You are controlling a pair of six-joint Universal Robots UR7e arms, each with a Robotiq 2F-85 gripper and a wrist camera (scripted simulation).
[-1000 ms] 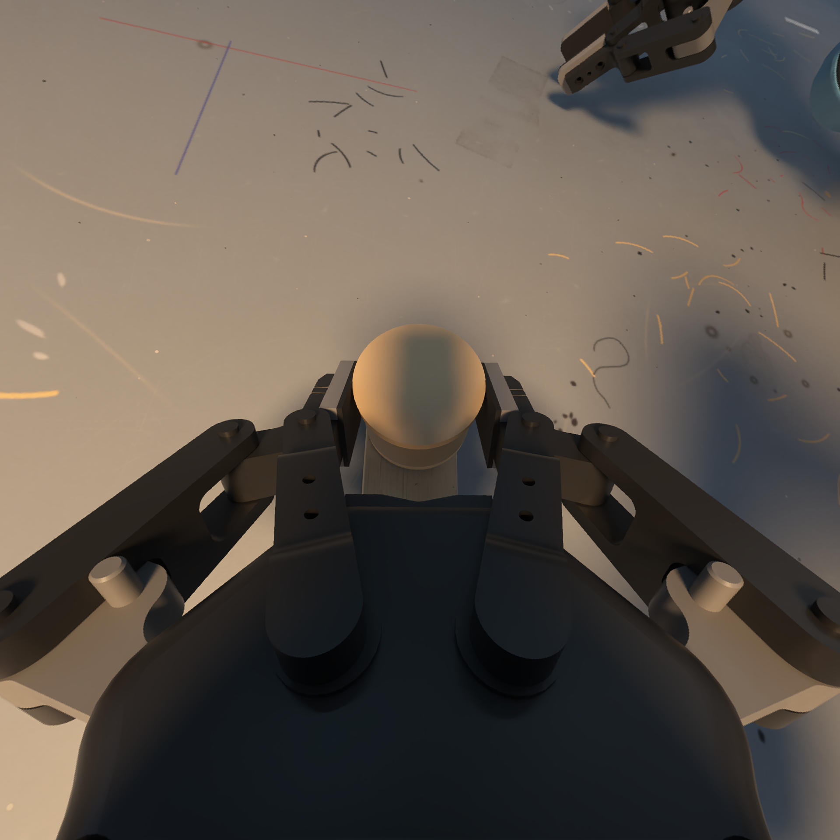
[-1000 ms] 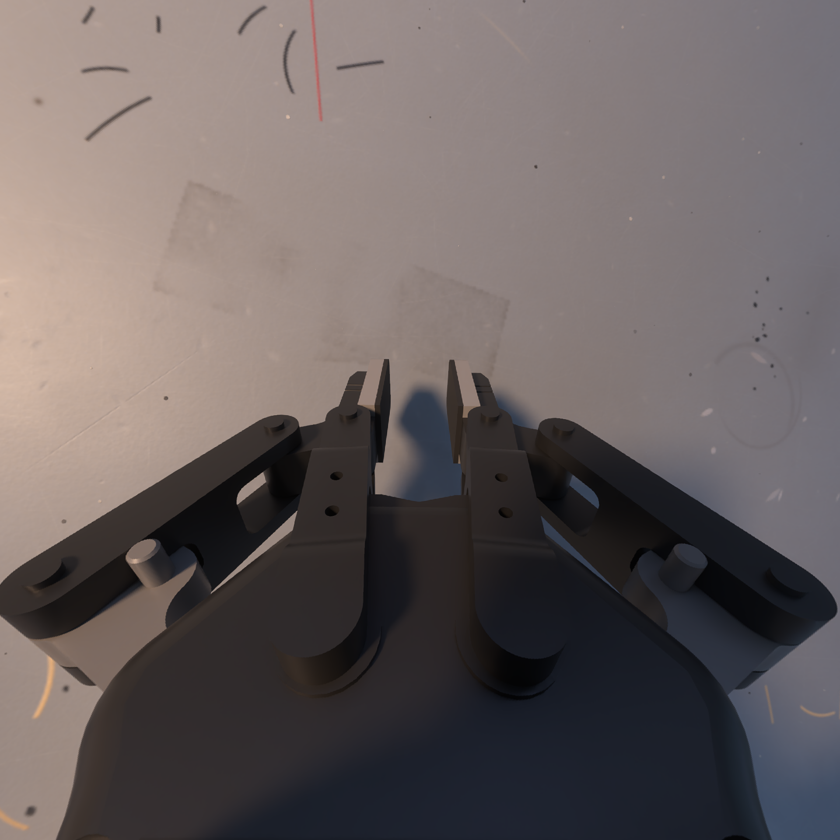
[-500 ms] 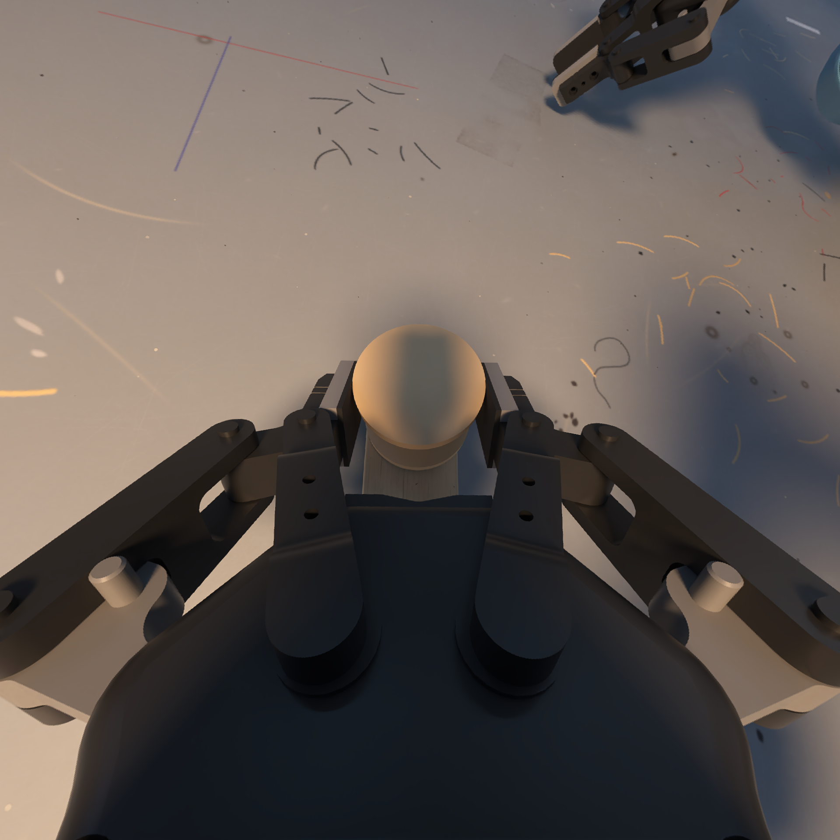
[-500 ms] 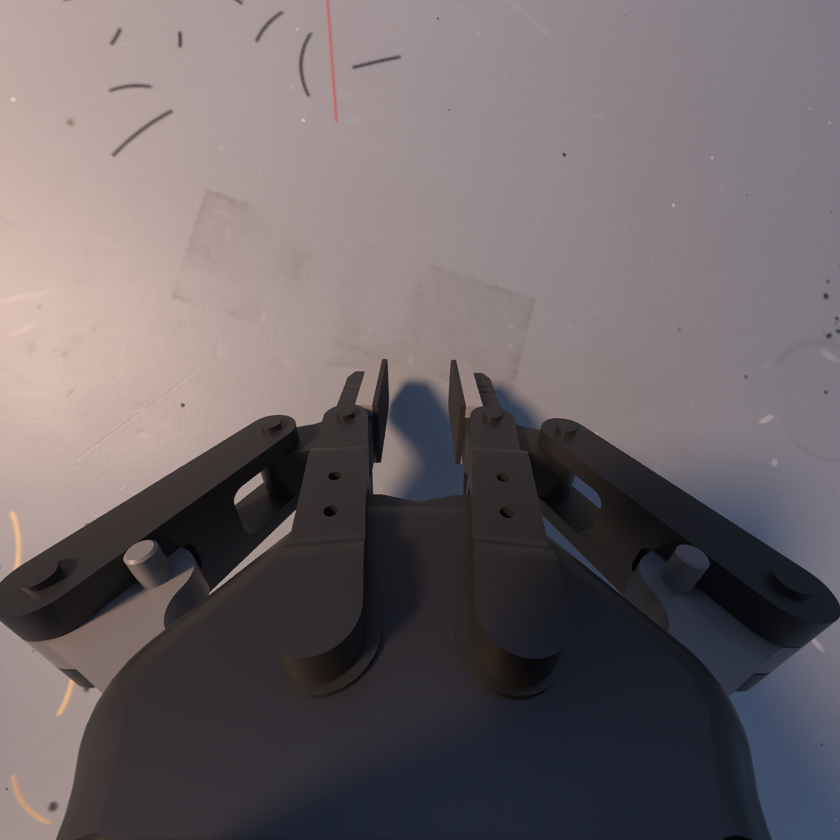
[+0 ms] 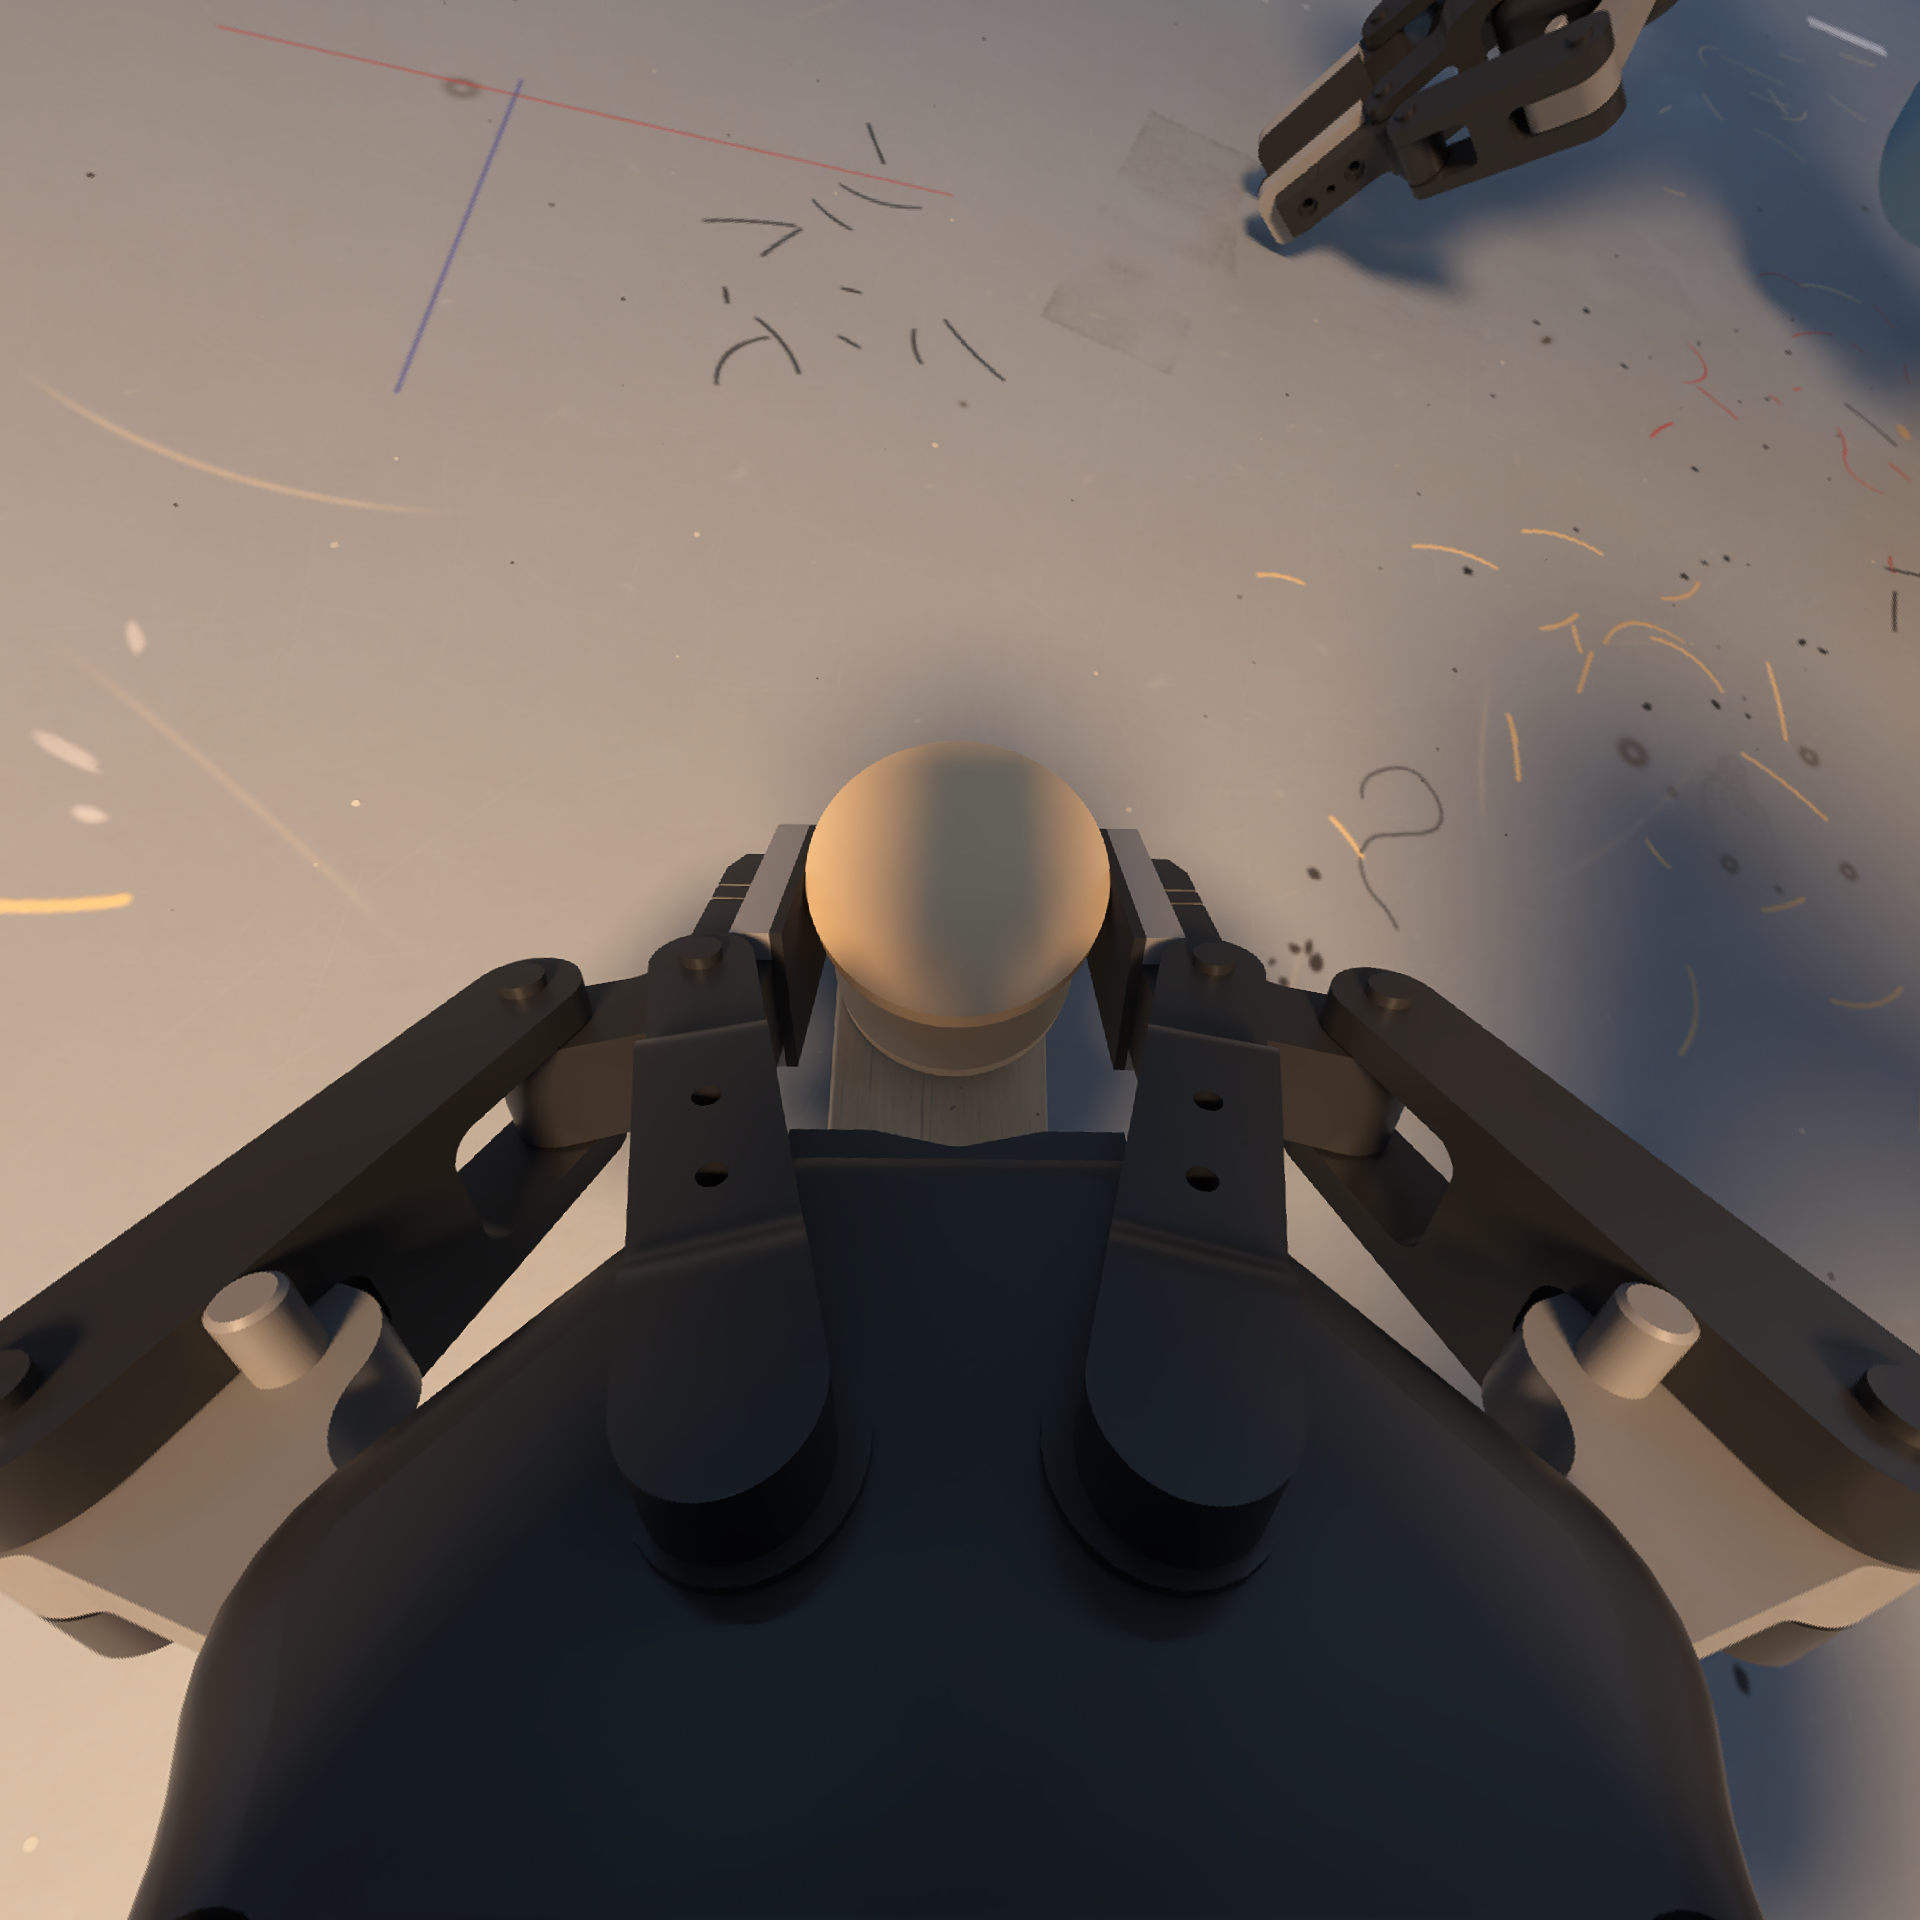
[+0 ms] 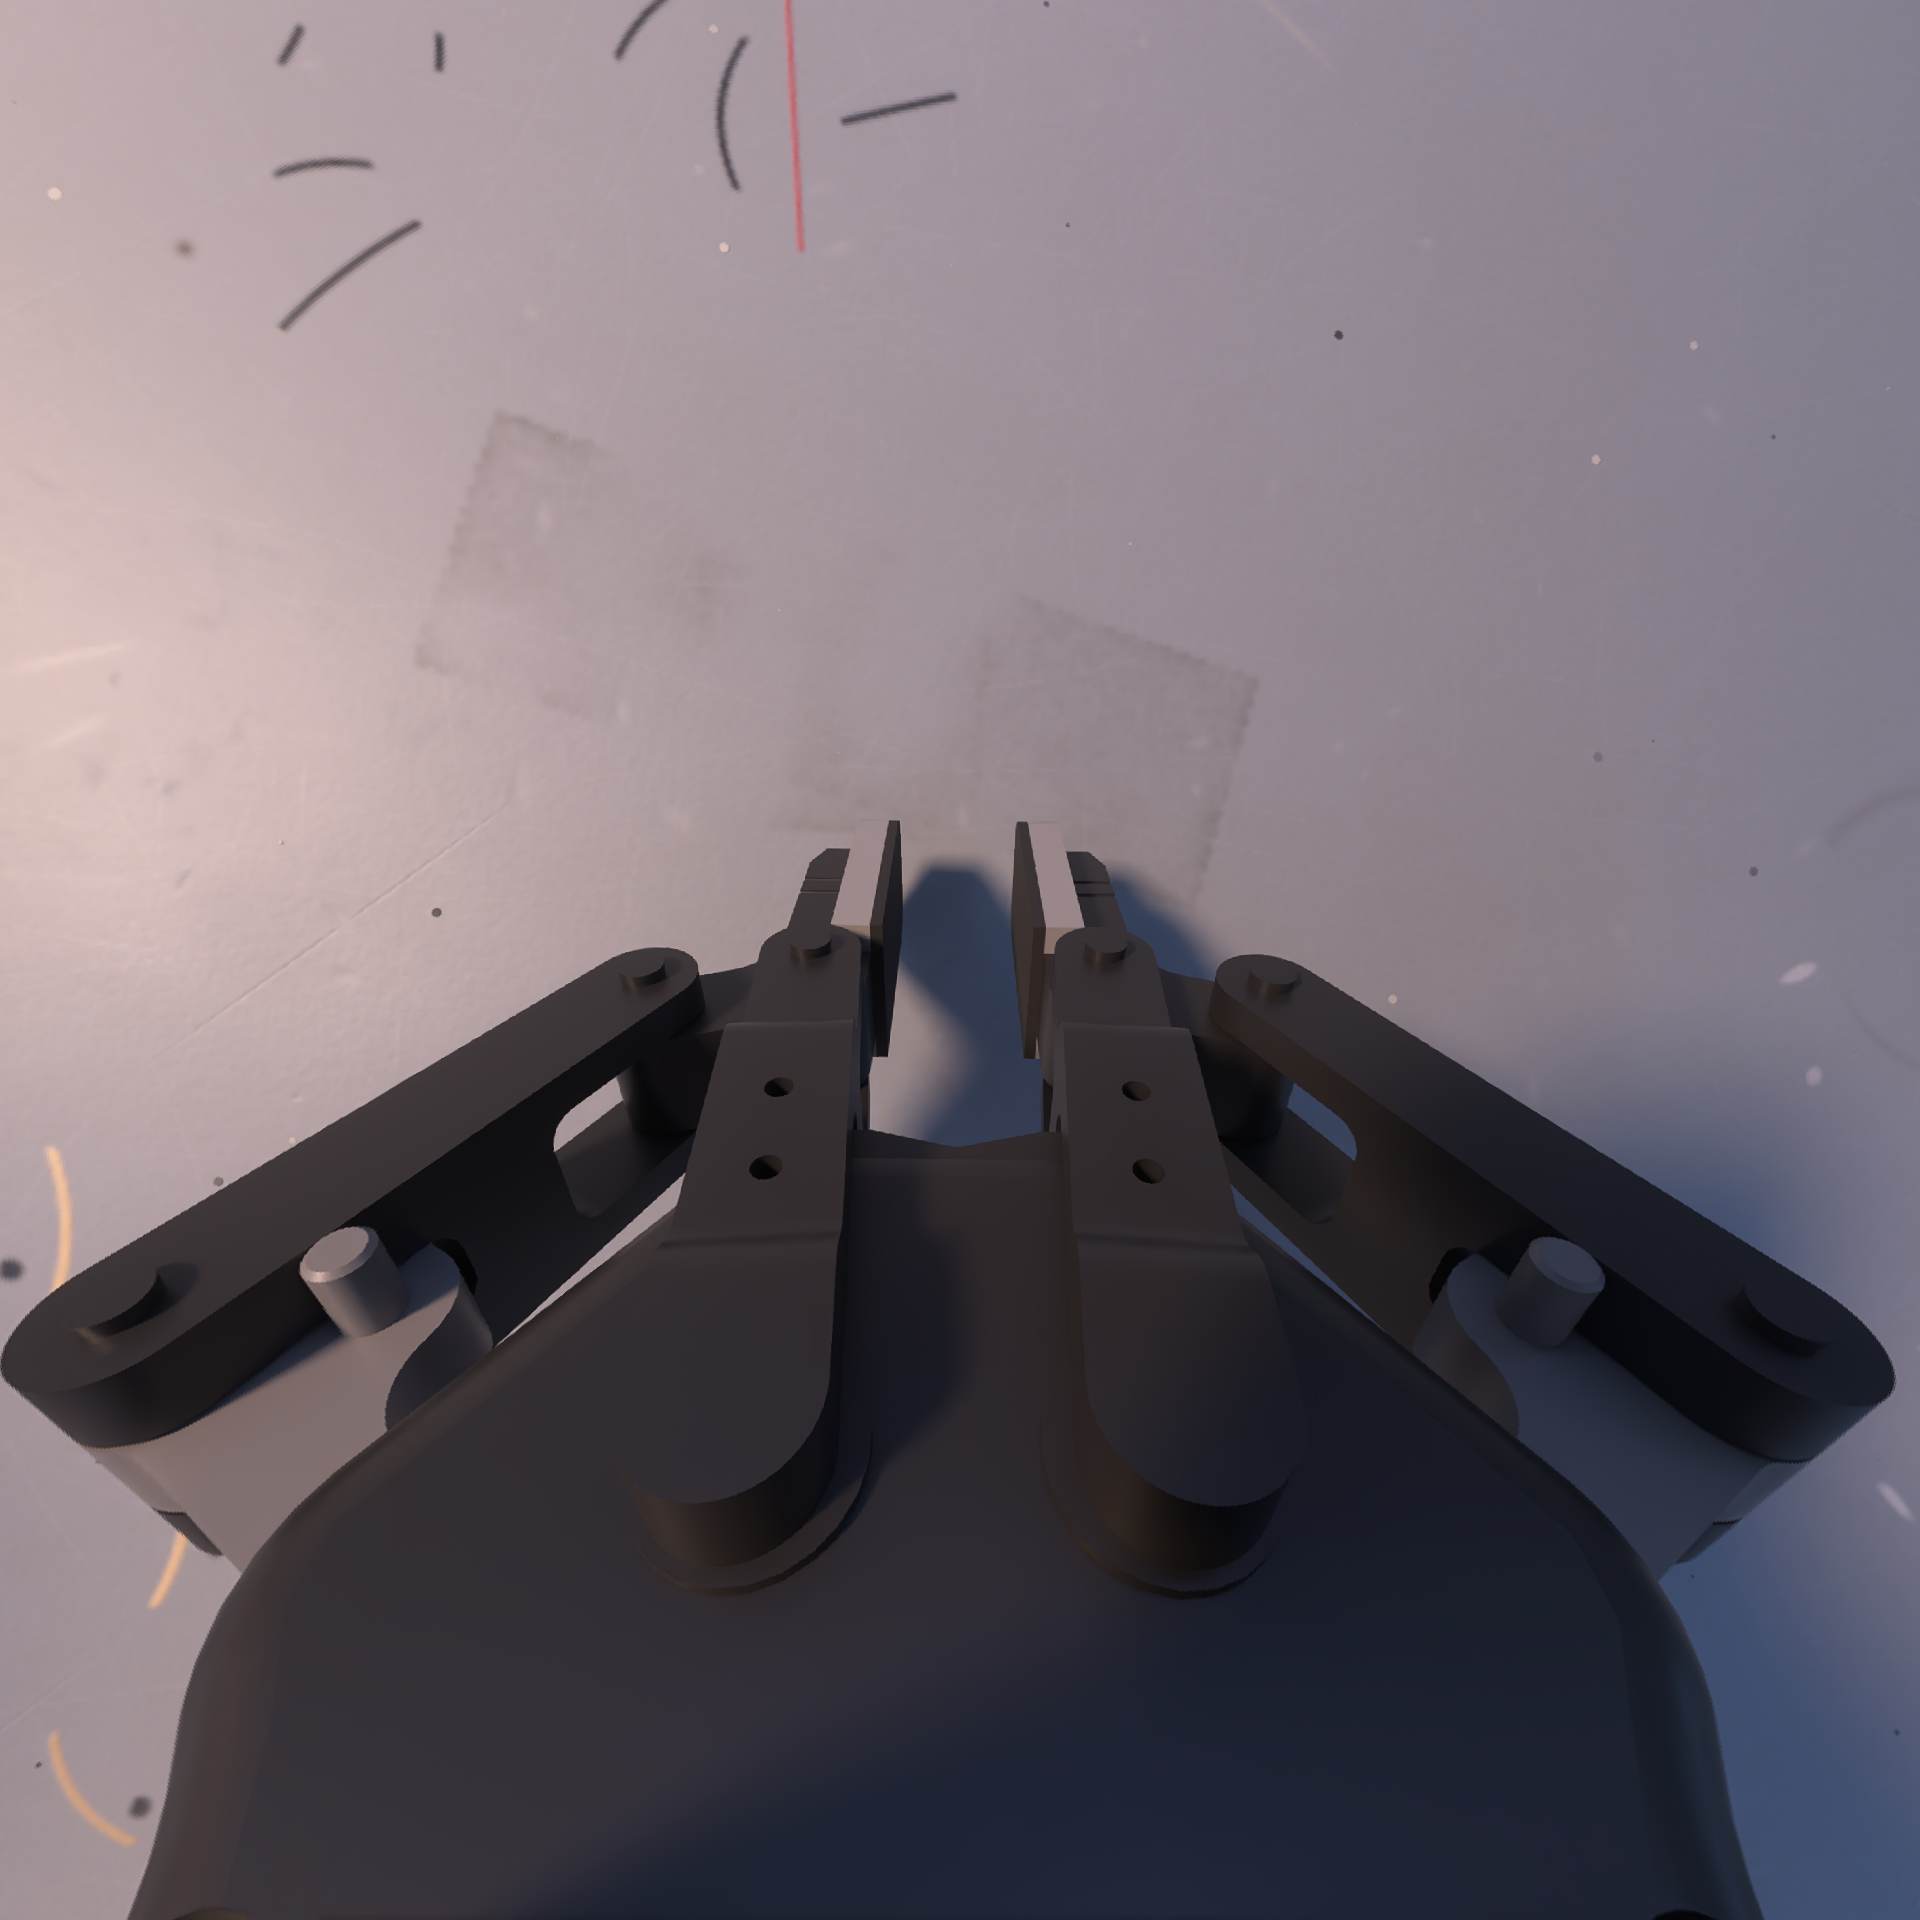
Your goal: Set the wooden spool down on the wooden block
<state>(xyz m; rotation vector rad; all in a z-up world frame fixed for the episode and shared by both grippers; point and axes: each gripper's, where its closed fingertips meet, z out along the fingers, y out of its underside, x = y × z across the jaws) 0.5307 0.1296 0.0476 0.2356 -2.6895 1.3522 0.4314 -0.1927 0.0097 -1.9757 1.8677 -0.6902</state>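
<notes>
Grey and scuffed, the bench (image 5: 644, 623) fills both views, marked with dark strokes, thin red and blue lines, orange curls and two faint square patches (image 6: 1112, 727); warm light falls on one side of it and bluish shadow on the other.

Next in size is the left claw (image 5: 956, 914), seen from behind its dark body. Its two fingers (image 5: 774, 914) are pressed against the sides of the wooden spool (image 5: 956, 883), one on each flank of the round top flange, so the claw is closed part-way and clamped on it. The spool stands upright between the pads, its flat round top toward the camera. Directly beneath the flange a paler, straight-sided piece of wood, the wooden block (image 5: 935, 1096), shows between the fingers; the spool looks to sit on it, though the contact itself is hidden by the flange.

The right claw (image 6: 956, 914) hovers close over the bench with a narrow gap between its pads and nothing between them; its shadow lies on the surface right under the tips. In the left wrist view this same claw (image 5: 1351, 166) appears far off at the upper right, well apart from the spool.

A sliver of something teal (image 5: 1901, 177) shows at the right edge, too cropped to identify.
</notes>
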